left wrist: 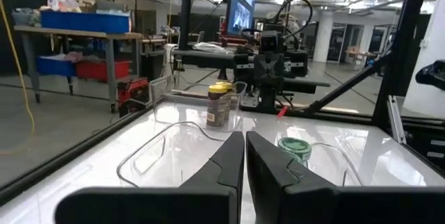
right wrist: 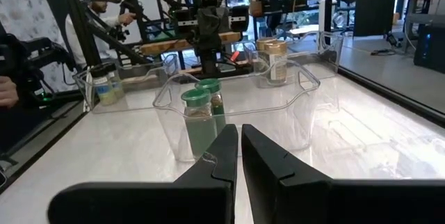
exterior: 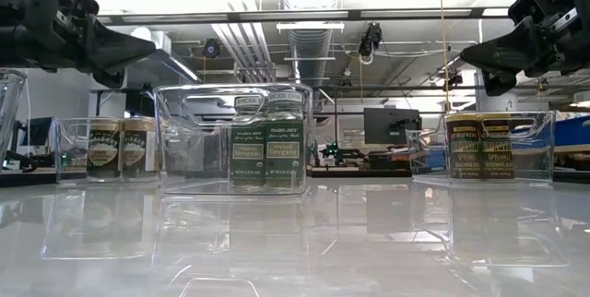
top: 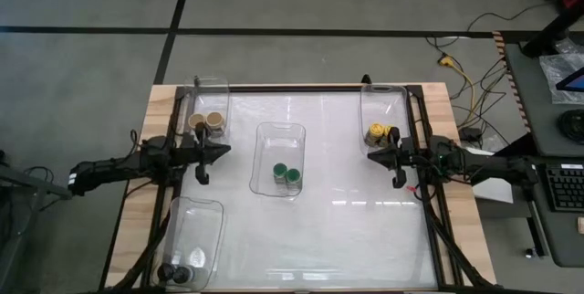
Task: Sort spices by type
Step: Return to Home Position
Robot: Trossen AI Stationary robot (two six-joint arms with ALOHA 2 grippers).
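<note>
White gloss tabletop [top: 356, 230], framed in pale wood, reflects the ceiling lights. Four clear plastic bins sit on it.

- Far left bin [top: 210, 82]: two tan-lidded jars [top: 215, 120], upright, side by side.
- Centre bin [top: 278, 128]: two green-lidded jars [top: 281, 172], upright and touching. The low view shows their green labels through the wall.
- Far right bin [top: 383, 91]: two yellow-lidded jars [top: 375, 133], upright, just beside the right arm's fingers.
- Near left bin [top: 196, 207]: two black-lidded jars [top: 170, 273], at its near end.

Left gripper [top: 224, 151] hangs above the table between the two left bins and points toward the centre. Its wrist view shows the fingers [left wrist: 226, 165] pressed almost together with nothing between them. Right gripper [top: 372, 155] mirrors it at the table's right edge, raised off the surface. Its fingers [right wrist: 221, 158] are likewise closed on nothing. The low view shows both arms high, clear of every bin.

Room: grey floor [top: 91, 2] crossed by black tape lines [top: 274, 31], and yellow cable [top: 452, 64] trailing past the far right corner. A desk with a keyboard [top: 566, 189] stands off to the right. Ducting and strip lights run overhead in the low view. A person [right wrist: 104, 5] sits beyond the table in the right wrist view.
</note>
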